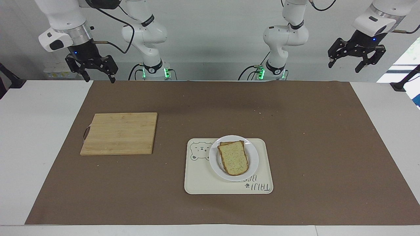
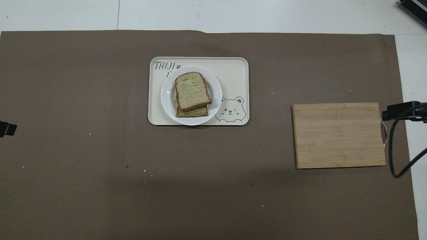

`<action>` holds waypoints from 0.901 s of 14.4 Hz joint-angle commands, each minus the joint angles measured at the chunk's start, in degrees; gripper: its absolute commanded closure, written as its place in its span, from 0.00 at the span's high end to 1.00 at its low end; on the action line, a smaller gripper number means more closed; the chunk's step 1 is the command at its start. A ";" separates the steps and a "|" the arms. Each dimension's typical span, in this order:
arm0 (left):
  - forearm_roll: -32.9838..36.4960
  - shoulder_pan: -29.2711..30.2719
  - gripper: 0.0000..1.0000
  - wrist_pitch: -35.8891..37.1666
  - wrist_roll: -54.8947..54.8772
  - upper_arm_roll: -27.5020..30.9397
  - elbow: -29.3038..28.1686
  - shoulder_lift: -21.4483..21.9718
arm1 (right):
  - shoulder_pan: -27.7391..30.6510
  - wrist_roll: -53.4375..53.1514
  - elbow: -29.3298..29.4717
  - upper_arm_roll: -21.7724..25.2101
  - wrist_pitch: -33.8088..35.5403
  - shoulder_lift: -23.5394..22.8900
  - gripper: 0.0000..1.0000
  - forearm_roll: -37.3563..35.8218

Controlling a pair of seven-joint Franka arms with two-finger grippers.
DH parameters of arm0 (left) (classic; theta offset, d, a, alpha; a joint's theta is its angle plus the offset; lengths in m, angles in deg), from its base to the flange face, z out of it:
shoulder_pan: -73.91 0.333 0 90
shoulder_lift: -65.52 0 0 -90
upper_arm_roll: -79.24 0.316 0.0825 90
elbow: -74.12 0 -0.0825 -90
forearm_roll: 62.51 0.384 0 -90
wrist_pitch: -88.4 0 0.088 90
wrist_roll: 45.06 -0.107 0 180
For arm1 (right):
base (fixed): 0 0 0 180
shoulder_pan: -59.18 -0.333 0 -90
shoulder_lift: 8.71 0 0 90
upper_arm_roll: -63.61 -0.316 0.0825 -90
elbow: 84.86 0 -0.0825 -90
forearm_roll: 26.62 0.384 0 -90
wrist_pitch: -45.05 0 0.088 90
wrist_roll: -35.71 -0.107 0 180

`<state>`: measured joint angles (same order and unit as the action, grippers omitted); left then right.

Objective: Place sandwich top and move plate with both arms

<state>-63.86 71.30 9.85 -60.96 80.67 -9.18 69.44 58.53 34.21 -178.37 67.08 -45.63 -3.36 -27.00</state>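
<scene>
- The left hand [image 1: 357,60] hangs high in the air at the left arm's end of the worktop [image 1: 39,137], over the left side of the brown mat [image 1: 311,147], about midway along. Its fingers are spread apart and it grasps nothing.
- The right hand [image 1: 95,70] hangs at the right arm's end, over the right side of the mat, about midway along. It is released too, with nothing between the fingers.
- In the overhead view only a small dark tip of each hand shows at the side edges.
- The slice of bread [image 1: 233,158] that makes the sandwich top lies well apart from both hands, out on the mat between them. It rests on another slice [image 2: 191,112], a little turned, so the lower slice shows at the edge toward the robots.
- The two slices lie on the white plate [image 1: 252,168]. The plate stands on the cream tray [image 1: 200,180] with a bear drawing, at the part of the tray toward the left arm's end.
- A wooden cutting board [image 1: 119,133] lies flat on the mat below the right hand. Nothing is on it, and it is well apart from the tray.
- Small crumbs [image 2: 145,171] lie here and there on the mat.
</scene>
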 commanded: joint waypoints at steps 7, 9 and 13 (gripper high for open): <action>0.64 2.52 1.00 3.14 -0.71 -1.96 0.94 -0.57 | 0.31 1.23 -1.32 0.13 -0.99 1.07 1.00 0.65; 0.64 2.44 1.00 3.93 -0.62 -2.04 3.49 -2.77 | 0.39 1.14 -1.32 0.13 -1.08 0.98 1.00 0.47; -0.24 2.17 1.00 4.37 0.43 -2.22 3.76 -3.30 | 0.31 1.32 -0.97 0.13 -3.89 0.63 1.00 0.47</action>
<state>-63.90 72.98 12.06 -60.93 78.87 -7.91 67.67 58.57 34.21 -178.37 67.19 -47.76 -3.36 -27.01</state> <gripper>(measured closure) 0.000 0.000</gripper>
